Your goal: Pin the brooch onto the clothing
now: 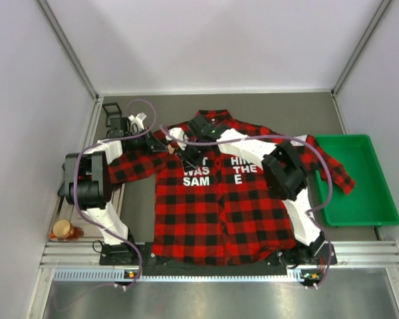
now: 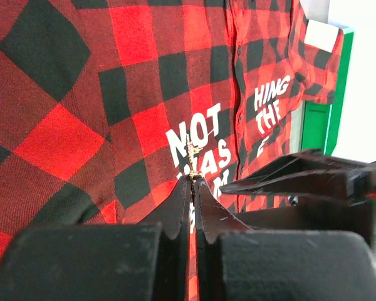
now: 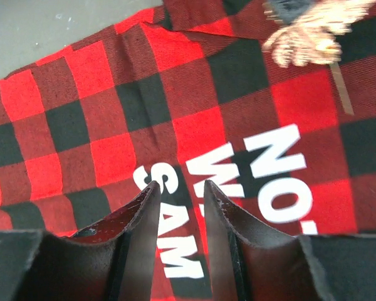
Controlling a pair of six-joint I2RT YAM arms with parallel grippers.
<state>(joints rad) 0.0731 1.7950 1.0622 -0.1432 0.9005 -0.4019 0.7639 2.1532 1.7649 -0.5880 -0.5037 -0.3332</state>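
Note:
The clothing (image 1: pixel 219 206) is a red-and-black plaid shirt lying flat, its white chest lettering facing up. My left gripper (image 2: pixel 192 179) is shut on the brooch (image 2: pixel 191 157), which shows edge-on as a thin pale-gold sliver sticking out past the fingertips, over the word NOT. In the right wrist view the brooch (image 3: pixel 304 34) is a pale blurred leaf shape hanging above the cloth, its pin pointing down. My right gripper (image 3: pixel 180 187) hovers over the letters SAM, its jaws partly apart with only cloth showing between them. Both grippers meet near the shirt's left chest (image 1: pixel 189 158).
A green tray (image 1: pixel 356 179) stands at the right, touching the shirt's sleeve. A round orange-brown object (image 1: pixel 65 229) lies at the left beside the left arm's base. White walls close in the table on three sides.

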